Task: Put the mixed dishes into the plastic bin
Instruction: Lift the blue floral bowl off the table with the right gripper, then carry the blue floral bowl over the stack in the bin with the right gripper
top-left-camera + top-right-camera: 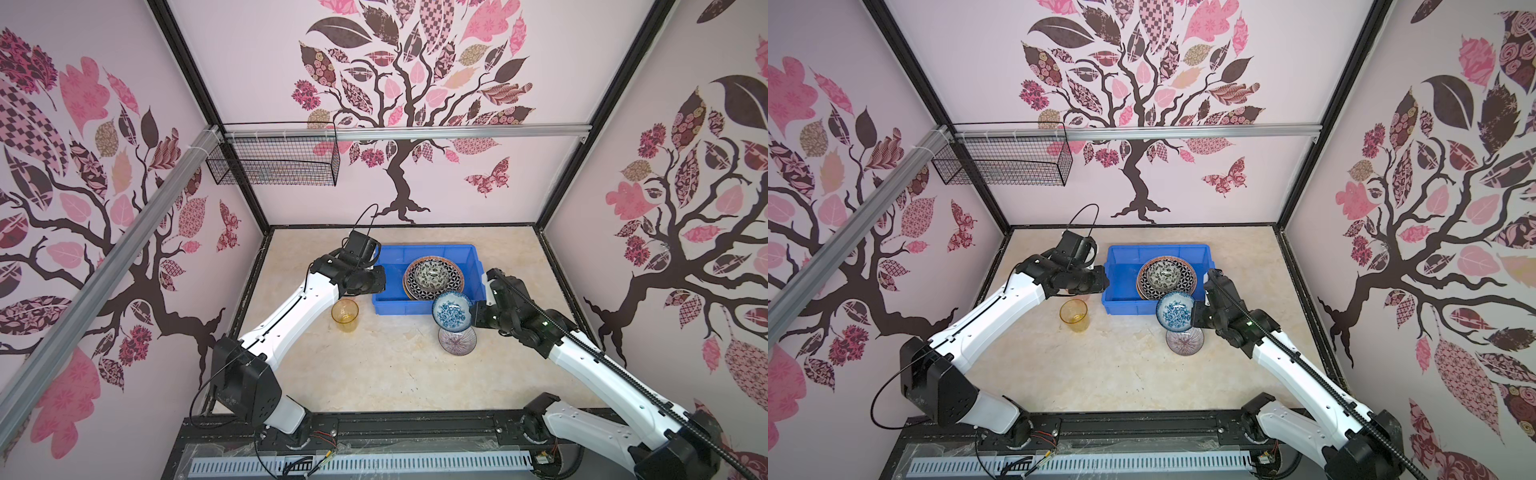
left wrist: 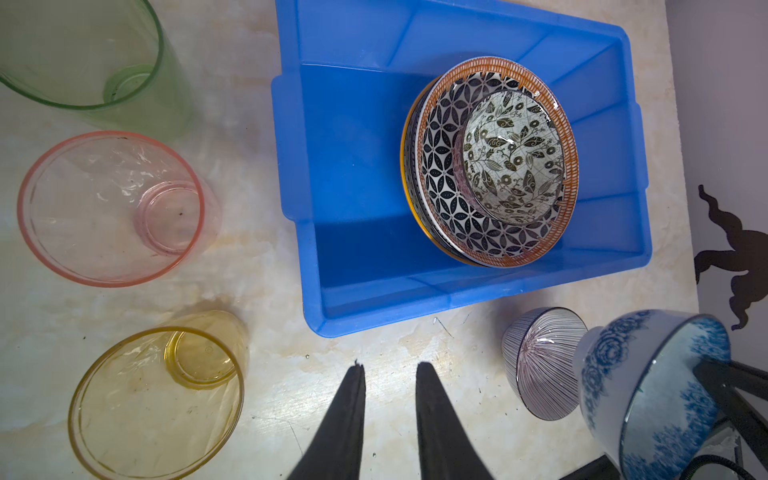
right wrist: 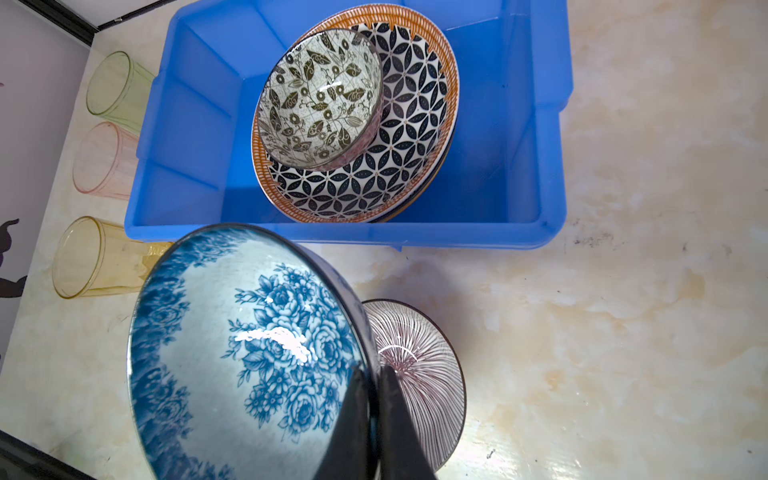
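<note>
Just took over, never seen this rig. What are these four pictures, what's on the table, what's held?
Two robot arms work over a table. Two pictures look down from overhead, nearly identical; the other two come from a camera on each arm's wrist. The right end effector is shut on the rim of the blue floral bowl, tilted, near the blue bin. The bin holds stacked plates with a leaf-patterned bowl on top. On the table stand a striped bowl, an amber tumbler, a pink tumbler and a green tumbler. The left end effector is open and empty.
</note>
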Controlling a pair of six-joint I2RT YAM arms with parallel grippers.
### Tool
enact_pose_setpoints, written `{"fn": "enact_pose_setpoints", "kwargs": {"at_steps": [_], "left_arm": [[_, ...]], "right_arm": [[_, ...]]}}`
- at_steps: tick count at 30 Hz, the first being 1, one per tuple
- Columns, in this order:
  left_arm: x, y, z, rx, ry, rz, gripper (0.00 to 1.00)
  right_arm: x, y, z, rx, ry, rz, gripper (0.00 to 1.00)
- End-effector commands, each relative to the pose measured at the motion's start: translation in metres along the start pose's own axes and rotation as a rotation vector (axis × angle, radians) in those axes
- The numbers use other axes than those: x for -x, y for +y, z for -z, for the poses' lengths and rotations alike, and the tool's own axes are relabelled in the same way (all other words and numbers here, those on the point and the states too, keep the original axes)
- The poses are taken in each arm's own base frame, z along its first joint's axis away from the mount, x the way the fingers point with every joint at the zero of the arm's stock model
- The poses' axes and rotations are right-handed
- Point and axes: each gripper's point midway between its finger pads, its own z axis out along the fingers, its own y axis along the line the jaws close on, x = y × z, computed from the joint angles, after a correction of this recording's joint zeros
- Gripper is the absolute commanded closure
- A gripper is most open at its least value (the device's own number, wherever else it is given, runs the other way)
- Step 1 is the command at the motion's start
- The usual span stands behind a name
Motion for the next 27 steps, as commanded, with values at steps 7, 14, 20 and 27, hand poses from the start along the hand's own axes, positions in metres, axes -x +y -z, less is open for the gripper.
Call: {"fn": "enact_pose_setpoints", "kwargs": {"at_steps": [7, 14, 20, 27], "left_arm": [[-0.013, 0.01, 0.0, 0.006, 0.012, -0.006, 0.75], [-0.022, 0.01, -0.003, -0.015, 0.031, 0.004, 0.75], [-0.025, 0.011, -0.002, -0.016, 0.036, 0.002, 0.75], [-0.028, 0.012, -0.006, -0.019, 0.048, 0.0, 0.75]], "right_arm": [[0.052, 0.029, -0.001, 0.056, -0.129, 0.02, 1.0], [0.079, 0.042, -0.013, 0.067, -0.168, 0.032, 1.0], [0.098, 0.042, -0.028, 0.104, -0.178, -0.008, 1.0], [0.117, 0.038, -0.051, 0.108, -0.176, -0.04, 1.0]]}}
